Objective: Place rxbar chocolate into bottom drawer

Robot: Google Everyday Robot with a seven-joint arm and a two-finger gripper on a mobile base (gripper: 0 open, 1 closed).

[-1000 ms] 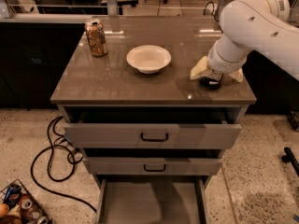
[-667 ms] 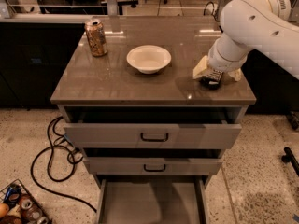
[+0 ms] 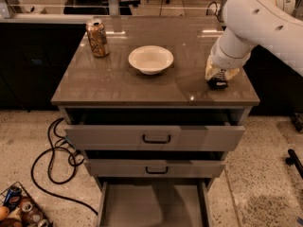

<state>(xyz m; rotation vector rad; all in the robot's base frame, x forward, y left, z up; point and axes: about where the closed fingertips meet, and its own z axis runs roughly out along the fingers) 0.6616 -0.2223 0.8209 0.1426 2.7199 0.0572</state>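
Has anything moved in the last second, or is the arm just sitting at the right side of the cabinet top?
Only the gripper has visibly changed: it has closed. The gripper is low over the right front corner of the cabinet top, where it was a second ago. The can, the white bowl and the pulled-out bottom drawer are as they were.

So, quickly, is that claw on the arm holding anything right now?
Gripper: down at the right end of the cabinet top; closed around a black object.
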